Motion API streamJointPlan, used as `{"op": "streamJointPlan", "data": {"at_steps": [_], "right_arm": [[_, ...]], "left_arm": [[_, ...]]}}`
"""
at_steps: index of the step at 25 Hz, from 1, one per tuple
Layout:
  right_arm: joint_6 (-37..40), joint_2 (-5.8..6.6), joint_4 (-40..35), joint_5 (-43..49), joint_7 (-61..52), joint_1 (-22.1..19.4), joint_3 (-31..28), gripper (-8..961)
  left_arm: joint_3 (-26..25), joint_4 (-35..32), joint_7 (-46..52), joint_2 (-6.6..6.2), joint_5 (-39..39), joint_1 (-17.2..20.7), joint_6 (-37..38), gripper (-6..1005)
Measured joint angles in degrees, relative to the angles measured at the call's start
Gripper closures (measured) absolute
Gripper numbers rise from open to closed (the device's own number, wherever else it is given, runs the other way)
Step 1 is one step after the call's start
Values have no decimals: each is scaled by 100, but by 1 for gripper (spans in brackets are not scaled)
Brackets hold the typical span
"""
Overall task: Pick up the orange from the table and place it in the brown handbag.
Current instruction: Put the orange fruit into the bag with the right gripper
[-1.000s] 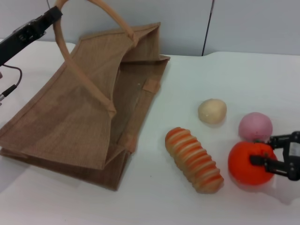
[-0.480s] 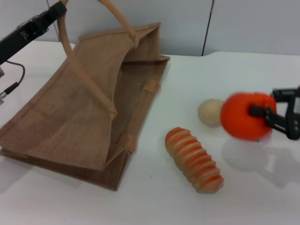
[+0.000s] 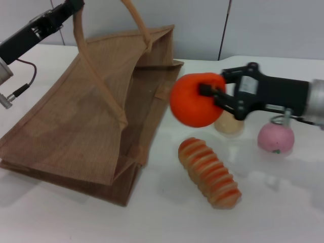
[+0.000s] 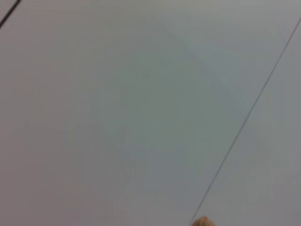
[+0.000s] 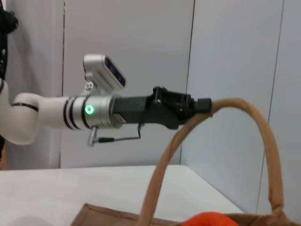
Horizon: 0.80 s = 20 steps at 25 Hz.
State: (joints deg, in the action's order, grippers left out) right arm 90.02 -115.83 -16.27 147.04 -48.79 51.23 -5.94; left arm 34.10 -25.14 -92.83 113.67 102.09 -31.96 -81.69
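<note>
My right gripper (image 3: pixel 206 96) is shut on the orange (image 3: pixel 195 100) and holds it in the air just right of the brown handbag's (image 3: pixel 96 121) open mouth. The orange's top edge shows in the right wrist view (image 5: pixel 209 219). The handbag leans on the white table (image 3: pixel 152 217), mouth facing right. My left gripper (image 3: pixel 75 6) is shut on one beige handle (image 3: pixel 96 76) and holds it up at the far left. It shows in the right wrist view too (image 5: pixel 203 105), gripping the handle (image 5: pixel 263 136).
A striped orange-and-cream roll (image 3: pixel 209 172) lies on the table below the orange. A cream round fruit (image 3: pixel 230 125) sits partly behind my right gripper. A pink round fruit (image 3: pixel 276 138) sits at the right. A grey wall stands behind the table.
My right gripper lifted the orange off the table and carried it left, up to the handbag's mouth. The left gripper shifted slightly right with the handle.
</note>
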Motion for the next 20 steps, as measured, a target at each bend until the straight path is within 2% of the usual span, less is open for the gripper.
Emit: {"op": "streamJointPlan", "data": {"at_steps": [9, 15, 20], "right_arm": [[-1706, -25, 1045, -18, 352, 415, 135, 803], [-2320, -40, 1466, -5, 529, 639, 137, 832], [-3167, -54, 1945, 0, 820, 871, 137, 844]], "left_arm": [[-37, 0, 69, 19, 4, -46, -243, 886], [-42, 0, 148, 23, 8, -114, -497, 886], [-45, -5, 321, 15, 77, -160, -733, 885]]}}
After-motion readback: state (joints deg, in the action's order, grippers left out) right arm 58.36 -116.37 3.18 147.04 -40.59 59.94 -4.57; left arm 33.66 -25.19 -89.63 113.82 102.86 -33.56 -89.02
